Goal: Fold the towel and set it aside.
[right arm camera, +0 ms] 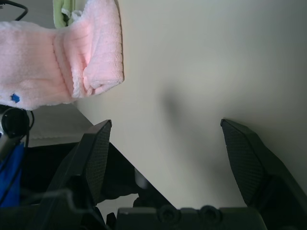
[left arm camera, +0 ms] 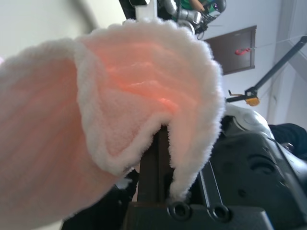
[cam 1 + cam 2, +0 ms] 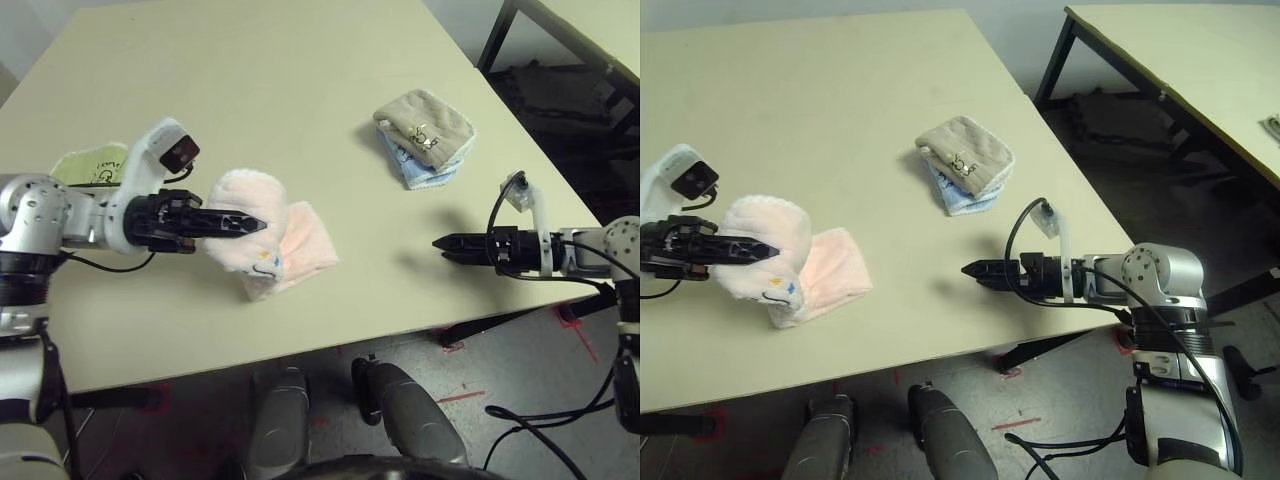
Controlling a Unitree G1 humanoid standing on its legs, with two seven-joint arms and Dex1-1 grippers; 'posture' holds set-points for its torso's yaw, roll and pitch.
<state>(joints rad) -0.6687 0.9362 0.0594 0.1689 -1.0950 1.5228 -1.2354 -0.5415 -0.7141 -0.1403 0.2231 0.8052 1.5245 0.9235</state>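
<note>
The pale pink towel point(image 3: 300, 250) lies partly folded on the table point(image 3: 250, 80), left of centre near the front edge. One end is lifted into a rounded hump. My left gripper point(image 3: 256, 226) reaches in from the left and is shut on that raised edge; the left wrist view has the towel point(image 2: 96, 120) draped over a dark finger point(image 2: 152, 167). My right gripper point(image 3: 440, 243) hovers low over the table's front right part, well apart from the towel. Its fingers point(image 1: 96, 158) stand open with bare tabletop between them, and the towel point(image 1: 62, 62) lies far ahead of them.
A tan folded towel on a blue one point(image 3: 425, 135) sits at the back right. A light-green folded towel point(image 3: 90, 165) lies behind my left arm. A second table point(image 3: 1200, 60) stands to the right across a gap. The table's front edge runs close to my right gripper.
</note>
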